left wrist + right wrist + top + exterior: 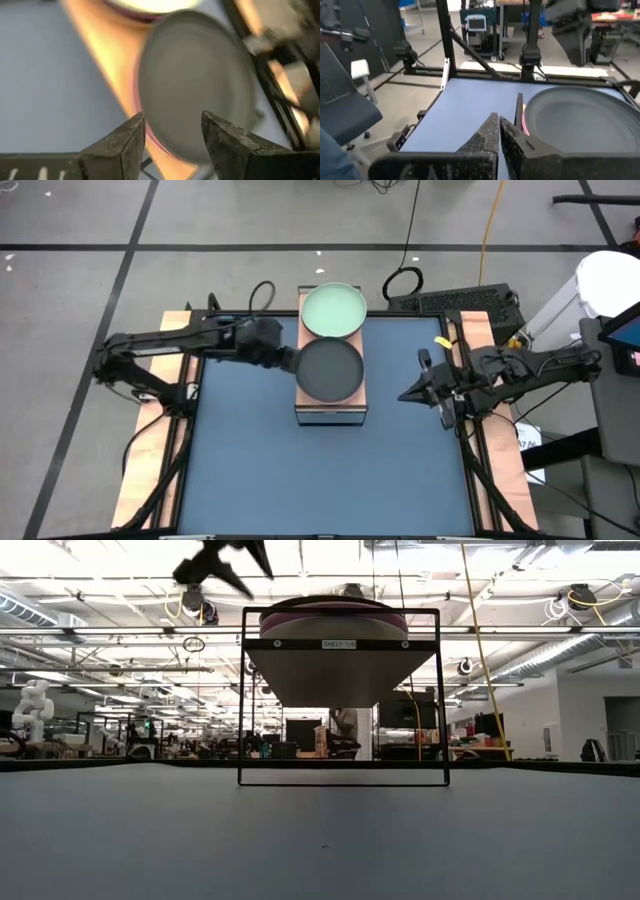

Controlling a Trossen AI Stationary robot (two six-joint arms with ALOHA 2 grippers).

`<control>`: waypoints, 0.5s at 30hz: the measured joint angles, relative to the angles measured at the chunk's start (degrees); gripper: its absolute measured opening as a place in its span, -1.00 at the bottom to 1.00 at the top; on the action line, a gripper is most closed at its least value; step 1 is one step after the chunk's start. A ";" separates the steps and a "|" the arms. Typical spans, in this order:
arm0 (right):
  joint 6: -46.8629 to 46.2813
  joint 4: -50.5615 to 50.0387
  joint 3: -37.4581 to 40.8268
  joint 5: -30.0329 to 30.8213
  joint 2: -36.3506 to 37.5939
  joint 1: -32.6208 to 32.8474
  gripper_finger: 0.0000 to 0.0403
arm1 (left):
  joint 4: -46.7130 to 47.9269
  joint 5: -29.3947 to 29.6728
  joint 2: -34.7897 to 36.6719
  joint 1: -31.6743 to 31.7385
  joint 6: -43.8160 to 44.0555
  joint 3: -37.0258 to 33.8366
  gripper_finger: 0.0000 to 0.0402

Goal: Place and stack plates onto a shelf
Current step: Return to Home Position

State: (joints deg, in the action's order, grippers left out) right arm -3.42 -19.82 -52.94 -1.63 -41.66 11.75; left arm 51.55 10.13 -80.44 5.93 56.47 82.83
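Built as two slim, dark, jointed arms, left arm (165, 340) and right arm (535, 365). Strung with black cables (262, 288) looping off the links. Tipped with wedge-shaped fingers (125, 147) in rough, grainy black, tapering to blunt ends; same speckled finish on the right pair (482, 137)

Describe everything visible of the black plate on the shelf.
Round, shallow, rimmed and matte, the black plate lies flat, face up and empty, topping the stack at the shelf's lower end in the high view, next to the green plate. A pink plate's edge shows just beneath it. The left gripper hovers open by its left rim; whether it touches is unclear. The right gripper, shut, is off to its right, apart.
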 joint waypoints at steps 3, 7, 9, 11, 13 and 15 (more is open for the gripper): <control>0.05 3.64 3.33 -0.01 0.77 0.00 -1.00 | -0.96 -0.07 2.68 -2.80 -8.90 0.00 -0.07; 0.06 7.42 7.39 0.00 1.81 0.00 -1.00 | 2.39 -3.10 6.03 -6.00 -22.16 0.00 -0.19; 0.05 8.63 8.63 0.00 2.49 0.00 -1.00 | 2.11 -3.65 7.08 -7.31 -22.92 0.02 -0.24; 0.06 9.11 9.69 0.00 2.82 0.00 -1.00 | 1.98 -3.56 7.70 -8.16 -22.02 0.02 -0.27; 0.07 9.14 10.45 0.00 3.40 0.00 -1.00 | 1.25 -3.41 7.78 -8.96 -23.91 0.00 -0.28; 0.58 9.16 11.00 0.00 3.60 0.00 -1.00 | 0.01 -2.46 7.75 -10.13 -28.39 0.00 -0.29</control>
State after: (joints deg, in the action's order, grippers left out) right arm -2.84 -10.66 -41.94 -1.63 -38.06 11.75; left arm 51.56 7.67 -72.69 -4.20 28.08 82.83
